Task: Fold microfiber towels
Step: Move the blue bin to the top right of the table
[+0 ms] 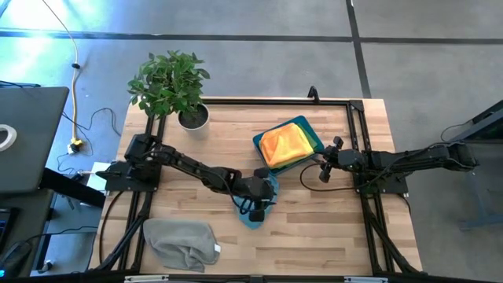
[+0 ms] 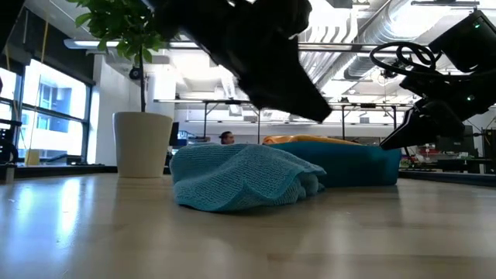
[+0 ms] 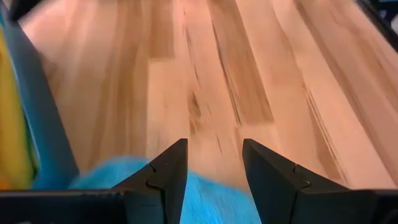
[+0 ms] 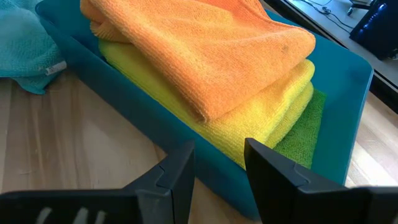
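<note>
The left hand [image 1: 259, 198] hangs over the crumpled light blue microfiber towel [image 1: 262, 206] on the wooden tabletop [image 1: 330, 236], fingers parted, gripping nothing. The right hand [image 1: 321, 171], also open and empty, waits beside the blue plastic bin [image 4: 348, 118] holding folded orange [image 4: 211, 43], yellow [image 4: 261, 118] and green [image 4: 305, 134] towels.

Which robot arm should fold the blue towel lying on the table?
Probably the left. Its open left gripper hangs right over the crumpled light blue microfiber towel. The open right gripper waits farther off, beside the blue plastic bin of folded towels.
</note>
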Robot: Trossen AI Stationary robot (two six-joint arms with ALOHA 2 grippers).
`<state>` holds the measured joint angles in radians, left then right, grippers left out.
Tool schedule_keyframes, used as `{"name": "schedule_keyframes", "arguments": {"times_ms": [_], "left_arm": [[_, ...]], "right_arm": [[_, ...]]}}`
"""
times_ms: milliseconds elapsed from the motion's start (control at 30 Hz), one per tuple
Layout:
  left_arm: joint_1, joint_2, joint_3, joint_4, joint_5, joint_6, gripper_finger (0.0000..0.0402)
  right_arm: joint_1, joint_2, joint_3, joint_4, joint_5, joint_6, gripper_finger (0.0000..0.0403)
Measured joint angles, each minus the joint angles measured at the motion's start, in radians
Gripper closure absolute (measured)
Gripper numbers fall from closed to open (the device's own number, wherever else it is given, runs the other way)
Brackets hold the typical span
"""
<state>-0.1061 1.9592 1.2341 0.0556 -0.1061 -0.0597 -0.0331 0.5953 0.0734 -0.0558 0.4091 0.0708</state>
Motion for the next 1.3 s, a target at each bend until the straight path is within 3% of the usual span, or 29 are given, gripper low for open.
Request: {"name": "schedule_keyframes", "arguments": {"times_ms": [300, 433, 567, 800, 1033, 1200, 1300], "left_arm": [[-0.006, -0.011, 0.072, -0.384, 0.000, -0.222, 0.0257], [-0.021, -0.010, 0.070, -0.531, -0.016, -0.321, 0.0257], [-0.042, -0.010, 0.071, -0.567, -0.026, -0.361, 0.0257], [-0.089, -0.010, 0.071, -0.565, -0.055, -0.486, 0.0257], [-0.114, -0.021, 0.071, -0.573, -0.086, -0.565, 0.0257], [-0.126, -0.075, 0.071, -0.569, -0.099, -0.584, 0.0257], [-0.145, -0.117, 0.072, -0.598, -0.114, -0.577, 0.0257]], "right_arm": [[0.000, 0.001, 0.000, 0.007, 0.002, -0.064, 0.0270], [0.000, 0.001, 0.000, 0.077, 0.001, 0.081, 0.0270], [0.000, 0.001, 0.000, 0.181, -0.014, 0.305, 0.0270], [-0.002, -0.001, 0.000, 0.365, 0.000, 0.266, 0.0270], [-0.002, -0.001, 0.000, 0.533, 0.001, 0.347, 0.0270], [-0.002, -0.001, 0.000, 0.576, 0.051, 0.313, 0.0270], [-0.002, 0.009, 0.000, 0.571, 0.020, 0.248, 0.0270]]}}
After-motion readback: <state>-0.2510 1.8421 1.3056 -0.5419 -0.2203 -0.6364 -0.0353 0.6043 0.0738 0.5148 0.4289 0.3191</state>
